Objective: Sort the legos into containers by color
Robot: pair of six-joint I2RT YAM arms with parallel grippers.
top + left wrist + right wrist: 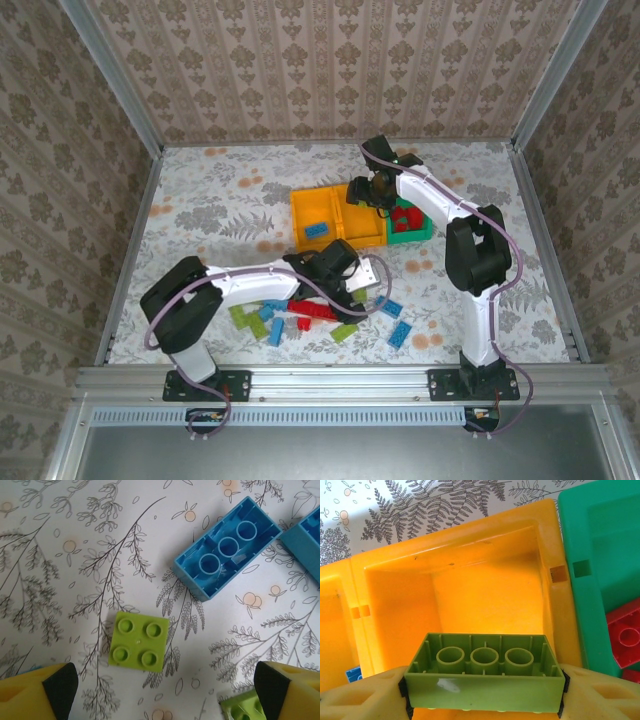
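Note:
In the right wrist view my right gripper [484, 686] is starting to let go of a lime green brick [482, 672], held underside up above the middle orange-yellow bin [485, 595]. The green bin [592, 585] to its right holds red bricks [626, 632]; the left orange-yellow bin [332, 630] holds a blue brick [353, 674]. My left gripper [165, 690] is open, low over the table. A small square lime brick [138, 641] lies just ahead of its fingers, an upturned blue brick [227, 547] farther on. From above, the right gripper [372, 190] hovers over the bins [340, 215]; the left gripper [368, 283] is near the loose legos [300, 315].
Another blue brick [305, 545] lies at the right edge of the left wrist view, and a lime one [240, 710] by the right fingertip. Two blue bricks [395, 320] lie right of the pile. Patterned walls [330, 70] close the table on three sides.

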